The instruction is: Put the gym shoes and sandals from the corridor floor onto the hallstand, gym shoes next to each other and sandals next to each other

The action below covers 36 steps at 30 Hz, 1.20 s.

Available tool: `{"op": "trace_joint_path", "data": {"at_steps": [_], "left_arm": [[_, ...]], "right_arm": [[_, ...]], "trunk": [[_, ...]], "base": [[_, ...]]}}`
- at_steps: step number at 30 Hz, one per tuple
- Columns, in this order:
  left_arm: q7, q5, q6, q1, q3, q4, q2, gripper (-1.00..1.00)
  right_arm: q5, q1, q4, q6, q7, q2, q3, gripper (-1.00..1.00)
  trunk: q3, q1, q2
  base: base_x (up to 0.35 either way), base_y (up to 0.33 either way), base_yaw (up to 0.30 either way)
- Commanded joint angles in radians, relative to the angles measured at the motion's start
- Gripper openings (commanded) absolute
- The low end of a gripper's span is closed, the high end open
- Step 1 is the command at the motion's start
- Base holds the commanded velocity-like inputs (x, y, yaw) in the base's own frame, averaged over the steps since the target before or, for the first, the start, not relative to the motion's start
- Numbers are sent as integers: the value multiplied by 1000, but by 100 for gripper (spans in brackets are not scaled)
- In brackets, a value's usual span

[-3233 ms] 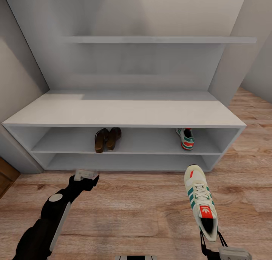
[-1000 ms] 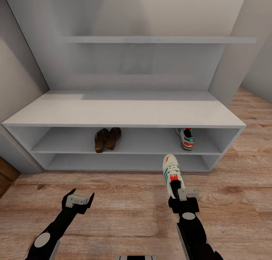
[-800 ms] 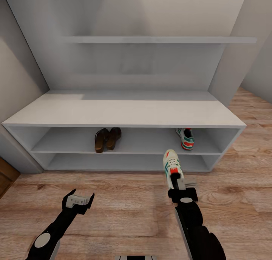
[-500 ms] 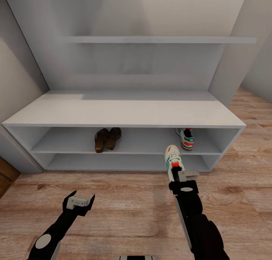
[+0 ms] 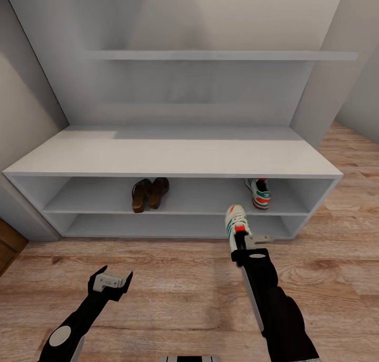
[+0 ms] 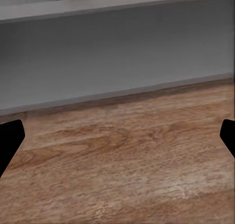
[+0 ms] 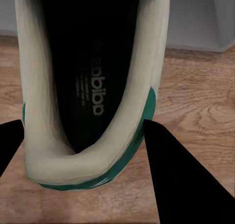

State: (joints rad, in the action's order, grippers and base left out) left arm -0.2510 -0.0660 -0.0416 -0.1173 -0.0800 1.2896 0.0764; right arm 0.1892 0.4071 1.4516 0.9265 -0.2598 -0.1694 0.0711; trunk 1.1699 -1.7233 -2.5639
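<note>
Carried forward over the last seconds: the gym shoe (image 5: 235, 221) held by the right gripper (image 5: 245, 242), earlier low over the corridor floor (image 5: 173, 293) and far from the rack, now with its toe close to the front edge of the upper shelf of the hallstand (image 5: 173, 164), toward the right end. Closed on the heel rim of this shoe, as seen in the right wrist view, with both fingers outside the shoe, one on each side of the heel. Judged from this: last item nearly delivered, only the push onto the shelf and the release left. Already resting on the same shelf near its right end, the other gym shoe (image 5: 258, 193); near the middle, the two sandals (image 5: 149, 193), side by side and touching. Left gripper (image 5: 110, 281) spread wide and holding nothing, low over the floor. Shoe upper cream and smooth, green stripes, dark printed insole; sandals dark brown, block-heeled; rack pale grey, matt, straight-edged; floor warm wood grain with knots.
</note>
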Motion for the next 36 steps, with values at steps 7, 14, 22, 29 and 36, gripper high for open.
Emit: {"op": "trace_joint_path", "data": {"at_steps": [7, 14, 22, 29, 36], "left_arm": [[-18, 0, 0, 2, -1, 7, 3, 100], [-32, 1, 0, 3, -2, 10, 6, 100], [-36, 2, 3, 4, -2, 14, 5, 100], [-67, 34, 4, 23, -9, 47, 6, 100], [-149, 118, 2, 45, -26, 117, 8, 100]], "right_arm": [[-18, 6, -18, -1, -2, 1, -1, -100], [-28, 9, -27, -1, -4, 2, -1, -100], [-30, 8, -30, -1, -3, 3, -1, -100], [-31, 4, -31, -14, -3, 3, -1, -100], [-31, 4, -30, -29, -4, 4, -1, -100]], "trunk": [[0, 0, 0], [0, 0, 0], [0, 0, 0], [0, 0, 0], [0, 0, 0]], "base": [[0, 0, 0], [0, 0, 0], [0, 0, 0], [0, 0, 0], [0, 0, 0]]}}
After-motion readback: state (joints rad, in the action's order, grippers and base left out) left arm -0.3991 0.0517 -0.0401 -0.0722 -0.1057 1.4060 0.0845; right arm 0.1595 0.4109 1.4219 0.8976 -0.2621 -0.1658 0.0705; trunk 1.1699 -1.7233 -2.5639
